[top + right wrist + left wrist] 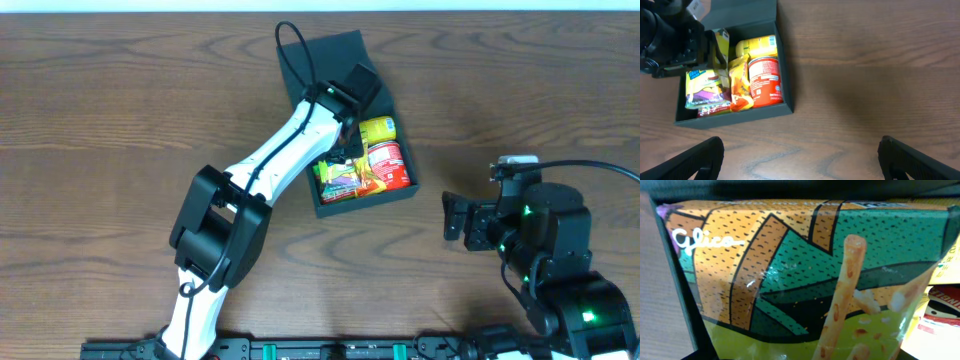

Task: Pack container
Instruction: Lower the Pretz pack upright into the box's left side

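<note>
Left gripper [347,138] sits inside the open container [370,205]; whether it grasps is unclear.

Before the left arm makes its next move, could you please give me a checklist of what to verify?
1. Container lid open: ok, folded back.
2. Left gripper over the container: ok.
3. Left gripper's hold on the Glico packet: cannot tell; its fingers barely show in the wrist view.
4. Right gripper clear of the container: ok; it is open, off to the side.
5. Free room for the packet: cannot tell; the arm hides part of the inside.
</note>
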Tool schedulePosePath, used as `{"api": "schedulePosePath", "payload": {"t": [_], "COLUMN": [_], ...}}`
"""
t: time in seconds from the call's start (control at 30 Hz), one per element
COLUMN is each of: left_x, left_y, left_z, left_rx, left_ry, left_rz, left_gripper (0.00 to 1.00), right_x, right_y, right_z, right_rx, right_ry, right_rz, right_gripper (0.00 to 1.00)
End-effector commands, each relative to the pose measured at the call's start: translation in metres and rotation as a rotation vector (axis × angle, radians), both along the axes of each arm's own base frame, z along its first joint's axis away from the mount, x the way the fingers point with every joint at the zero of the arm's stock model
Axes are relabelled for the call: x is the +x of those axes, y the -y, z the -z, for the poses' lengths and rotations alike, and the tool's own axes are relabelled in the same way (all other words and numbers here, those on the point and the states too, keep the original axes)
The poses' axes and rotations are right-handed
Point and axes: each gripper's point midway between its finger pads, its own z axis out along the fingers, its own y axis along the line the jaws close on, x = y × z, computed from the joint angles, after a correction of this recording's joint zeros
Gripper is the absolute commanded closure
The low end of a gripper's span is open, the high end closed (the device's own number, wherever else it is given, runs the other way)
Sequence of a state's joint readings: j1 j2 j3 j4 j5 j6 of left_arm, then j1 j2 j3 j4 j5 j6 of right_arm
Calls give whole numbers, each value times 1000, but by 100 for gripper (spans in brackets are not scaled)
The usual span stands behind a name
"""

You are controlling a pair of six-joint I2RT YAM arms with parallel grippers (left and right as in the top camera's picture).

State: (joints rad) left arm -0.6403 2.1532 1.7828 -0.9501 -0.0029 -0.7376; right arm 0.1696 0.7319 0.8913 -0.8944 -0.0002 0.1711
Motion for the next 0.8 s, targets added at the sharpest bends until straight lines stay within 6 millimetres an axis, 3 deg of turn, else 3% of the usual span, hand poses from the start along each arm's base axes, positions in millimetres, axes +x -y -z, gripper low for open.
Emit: {"api": "schedulePosePath", "payload": {"t": [0.0, 0.77], "left_x": [-3, -19], "left_y": [3, -13], "left_z": [4, 3], "left_rx": [5, 78], "left_ry": [-16, -65], "left_rz": [-54, -59], "left_gripper": [37, 25], "right_x": [1, 1], "right_y": [2, 2], "right_z": [-4, -4], "right_rx": [-9, -9], "right_ry": [12, 12], "right_rz": [2, 2], "right_gripper": [1, 1]}}
